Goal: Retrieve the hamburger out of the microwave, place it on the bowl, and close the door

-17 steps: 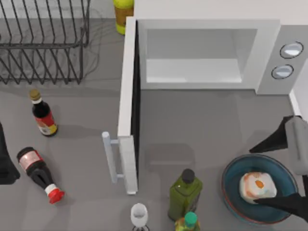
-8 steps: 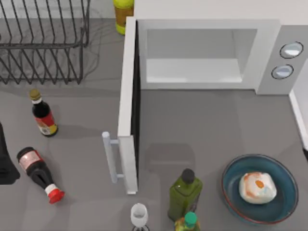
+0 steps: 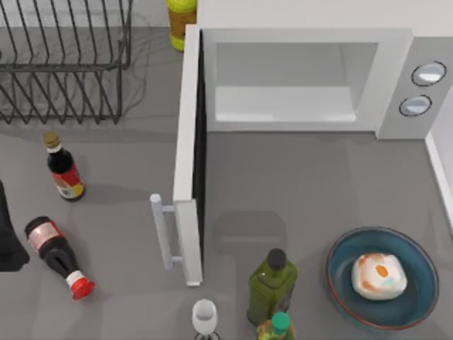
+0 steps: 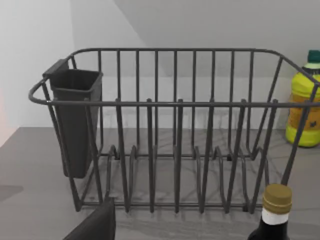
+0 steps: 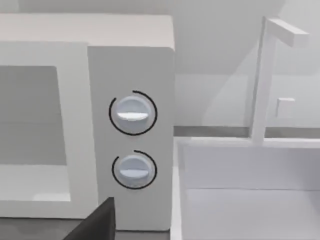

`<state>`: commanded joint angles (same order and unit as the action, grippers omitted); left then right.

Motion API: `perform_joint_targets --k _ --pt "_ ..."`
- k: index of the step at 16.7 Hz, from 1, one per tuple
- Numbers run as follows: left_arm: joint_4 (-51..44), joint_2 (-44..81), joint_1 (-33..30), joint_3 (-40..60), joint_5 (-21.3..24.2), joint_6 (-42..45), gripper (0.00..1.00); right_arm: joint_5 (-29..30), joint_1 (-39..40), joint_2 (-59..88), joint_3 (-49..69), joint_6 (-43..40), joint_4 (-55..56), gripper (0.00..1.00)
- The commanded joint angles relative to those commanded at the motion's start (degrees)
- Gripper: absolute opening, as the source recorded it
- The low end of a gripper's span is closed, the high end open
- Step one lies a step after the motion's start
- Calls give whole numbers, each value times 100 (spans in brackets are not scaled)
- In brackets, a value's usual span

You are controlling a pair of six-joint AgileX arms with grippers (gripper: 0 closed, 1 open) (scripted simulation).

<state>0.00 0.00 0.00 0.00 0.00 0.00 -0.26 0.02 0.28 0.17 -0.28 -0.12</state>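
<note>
Grey tabletop point(image 3: 304, 184) runs out in front of the microwave point(image 3: 304, 78), whose cavity stands bare with the door point(image 3: 188, 163) swung wide toward the dish rack point(image 3: 64, 64) side. The hamburger point(image 3: 379, 276) sits in the bowl point(image 3: 382, 278) near the table's right front, so by my reading only the closing is left.

My left arm point(image 3: 8, 241) is a dark shape at the table's left edge, well apart from the door handle point(image 3: 161, 230); a dark finger tip point(image 4: 95, 225) shows in the left wrist view, but I cannot tell how far that gripper is open or whether it holds anything. A similar dark finger tip point(image 5: 95, 220) shows in the right wrist view, facing the knobs point(image 5: 132, 115); I cannot tell that gripper's opening either.

The risk I see is in the sweep. An upright sauce bottle point(image 3: 64, 170) and a toppled one point(image 3: 60, 258) lie between my left arm and the handle, and a careless reach could knock them. A green bottle point(image 3: 272, 283) and a glass point(image 3: 204, 316) stand near the door's free edge; a push at the wrong angle might clip them.
</note>
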Motion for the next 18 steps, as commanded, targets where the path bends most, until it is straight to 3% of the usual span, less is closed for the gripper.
perform_joint_targets --k 5,18 --pt "0 0 0 0 0 0 100 26 -2 -28 -17 28 12 100" --pt "0 0 0 0 0 0 2 26 -2 -28 -17 28 12 100"
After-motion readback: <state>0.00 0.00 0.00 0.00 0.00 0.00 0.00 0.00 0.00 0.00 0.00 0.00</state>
